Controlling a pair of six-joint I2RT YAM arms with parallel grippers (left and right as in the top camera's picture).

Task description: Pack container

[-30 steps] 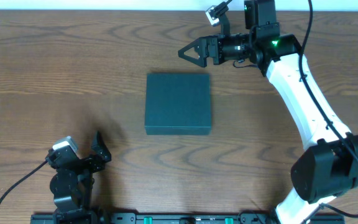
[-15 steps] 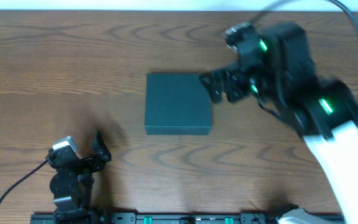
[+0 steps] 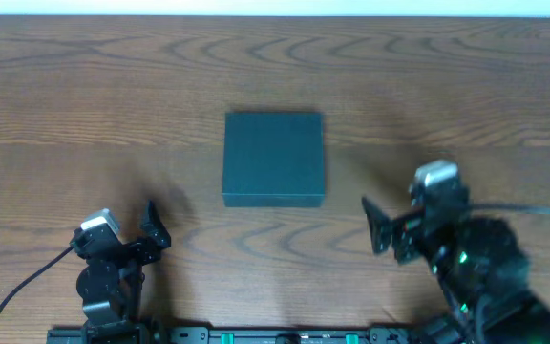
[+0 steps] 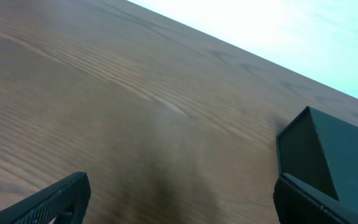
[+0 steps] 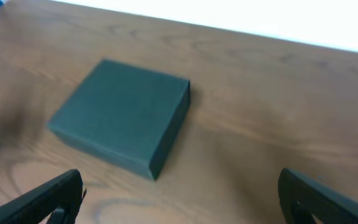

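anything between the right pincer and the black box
No, only bare table between the right pincer and the container, seen in the overhead view.

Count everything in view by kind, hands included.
Black container, lid closed: 1
Robot hands, both open and empty: 2 (left hand, right hand)
Snack packets or other loose items: 0 visible
Total: 3
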